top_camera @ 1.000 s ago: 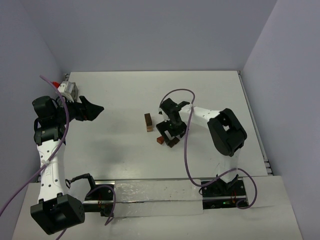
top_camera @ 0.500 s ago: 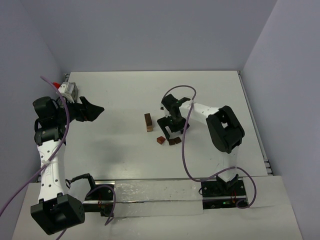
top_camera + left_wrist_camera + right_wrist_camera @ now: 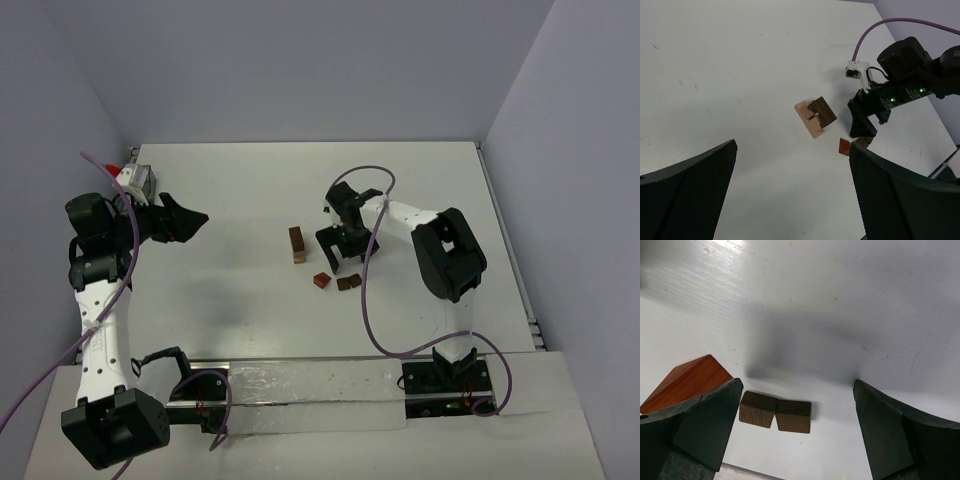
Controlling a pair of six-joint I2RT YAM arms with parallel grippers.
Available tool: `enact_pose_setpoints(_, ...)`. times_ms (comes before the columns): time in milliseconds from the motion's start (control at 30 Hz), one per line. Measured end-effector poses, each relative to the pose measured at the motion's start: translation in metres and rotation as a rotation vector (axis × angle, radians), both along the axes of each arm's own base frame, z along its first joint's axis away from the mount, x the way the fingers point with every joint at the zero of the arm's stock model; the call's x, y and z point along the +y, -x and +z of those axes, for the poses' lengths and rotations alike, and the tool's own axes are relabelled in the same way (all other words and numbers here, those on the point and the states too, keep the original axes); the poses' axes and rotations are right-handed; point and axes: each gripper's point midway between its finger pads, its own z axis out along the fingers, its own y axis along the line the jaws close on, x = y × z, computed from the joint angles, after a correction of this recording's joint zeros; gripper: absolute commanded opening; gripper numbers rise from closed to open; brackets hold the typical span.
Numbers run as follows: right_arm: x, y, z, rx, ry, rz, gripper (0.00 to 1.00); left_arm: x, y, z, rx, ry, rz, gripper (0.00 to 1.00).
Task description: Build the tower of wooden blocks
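left gripper: my left gripper (image 3: 192,217) is spread as wide as it goes, with nothing between the jaws. it hangs above the table (image 3: 240,310), well left of the blocks.
right gripper: my right gripper (image 3: 340,262) is just as wide and carries nothing. it points down over the loose blocks and i see no contact with them.
tower: the wood block tower (image 3: 296,244) sits mid-table, just left of the right gripper (only a tan piece and a dark brown piece so far).
loose blocks: a reddish-brown block (image 3: 322,280) and two dark brown cubes (image 3: 349,283) lie near the right gripper, on the side towards the arm bases.
left wrist view: only here do i see that the darker block sits raised on top of the tan piece, with a gap beneath it.
right wrist view: only here do i see the two cubes touching side by side, with the reddish block partly behind one of the fingers (image 3: 700,425).
textures: the wood has visible grain and sharp edges, the fingers are matte black, and the white tabletop is faintly scuffed.
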Motion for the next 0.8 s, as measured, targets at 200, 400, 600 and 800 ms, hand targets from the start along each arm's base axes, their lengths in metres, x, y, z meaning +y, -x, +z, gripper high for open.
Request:
enact_pose_setpoints(200, -0.004, -0.003, -0.001, -0.007, 0.004, 0.004, 1.00, 0.000, 0.000, 0.000, -0.001, 0.000, -0.002, 0.99)
enact_pose_setpoints(400, -0.007, -0.004, -0.002, -0.012, 0.012, 0.023, 1.00, -0.001, 0.000, 0.000, -0.002, 0.002, -0.004, 0.99)
enact_pose_setpoints(600, -0.009, -0.004, -0.002, -0.019, 0.014, 0.047, 1.00, -0.001, 0.000, 0.000, -0.002, 0.002, -0.004, 0.99)
enact_pose_setpoints(800, -0.011, -0.003, -0.003, -0.031, 0.015, 0.068, 0.99, -0.001, 0.000, 0.001, -0.002, 0.001, -0.004, 0.99)
